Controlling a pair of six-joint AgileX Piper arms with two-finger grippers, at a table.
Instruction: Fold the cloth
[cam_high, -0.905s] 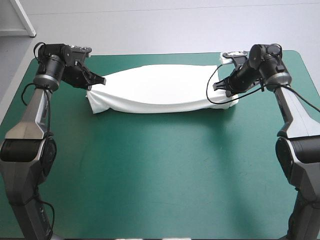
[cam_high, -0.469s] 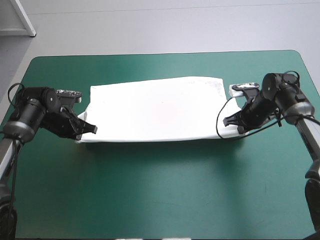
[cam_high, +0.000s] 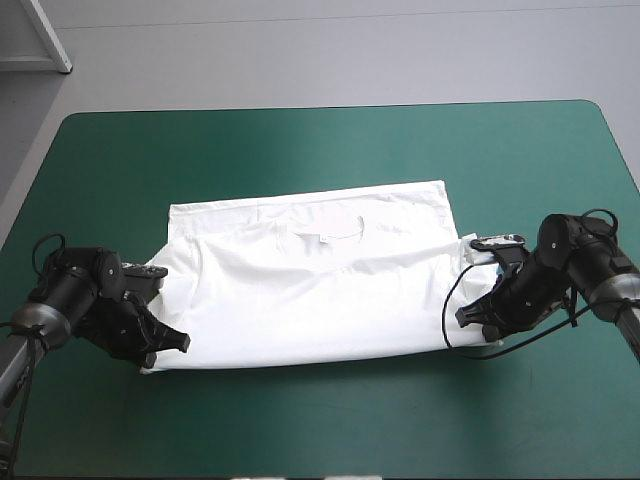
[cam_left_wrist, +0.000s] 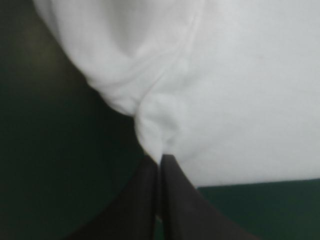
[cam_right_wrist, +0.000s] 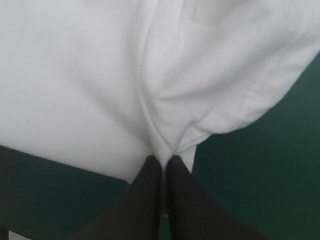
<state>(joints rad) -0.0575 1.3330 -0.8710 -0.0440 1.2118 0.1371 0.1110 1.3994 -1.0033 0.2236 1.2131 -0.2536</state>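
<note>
the white t-shirt (cam_high: 320, 300) lay spread wide across the middle of the teal-green cover (cam_high: 320, 150), one layer lying over another, with its collar (cam_high: 325, 232) showing toward the far edge. the left gripper (cam_high: 178, 342) sat low at the shirt's near left corner and the right gripper (cam_high: 466, 317) at its near right corner, both touching the cloth.

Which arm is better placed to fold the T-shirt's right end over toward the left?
Right, probably. The right gripper is shut on the T-shirt at that end's near corner; the left gripper holds the opposite near corner, across the whole shirt.
</note>
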